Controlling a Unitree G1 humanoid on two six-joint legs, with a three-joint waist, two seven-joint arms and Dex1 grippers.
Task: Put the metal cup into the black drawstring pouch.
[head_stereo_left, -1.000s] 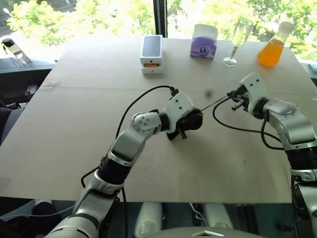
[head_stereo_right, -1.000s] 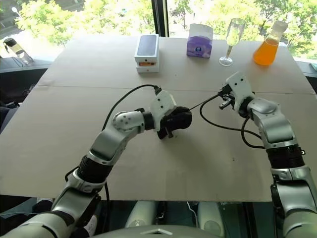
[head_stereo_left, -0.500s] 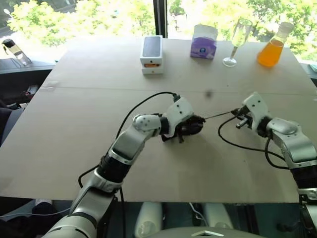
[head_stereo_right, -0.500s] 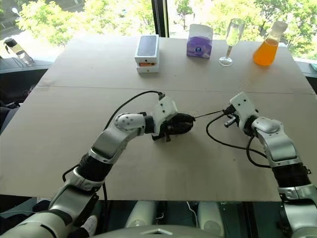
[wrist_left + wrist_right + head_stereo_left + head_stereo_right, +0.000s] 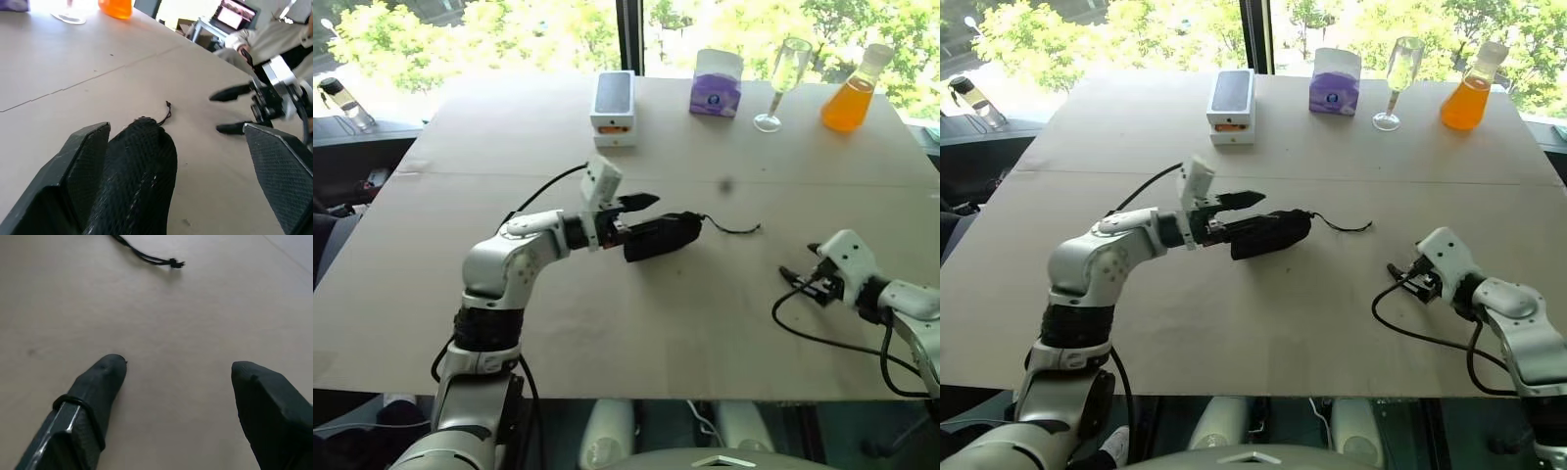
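Both fingers sets spread; black drawstring pouch (image 5: 658, 236) lying on table (image 5: 509, 323).

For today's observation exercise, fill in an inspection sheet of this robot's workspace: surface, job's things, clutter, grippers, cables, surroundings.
Surface: tan table, faint seam across it.
Job's things: black drawstring pouch lies mid-table, cord trailing toward the right; metal cup: nothing seen.
Clutter: phone box, purple tissue box, wine glass, orange flask along the far edge.
Grippers: left gripper open at the pouch; right gripper open, apart from it.
Cables: black wrist cables on both arms.
Surroundings: window, trees.
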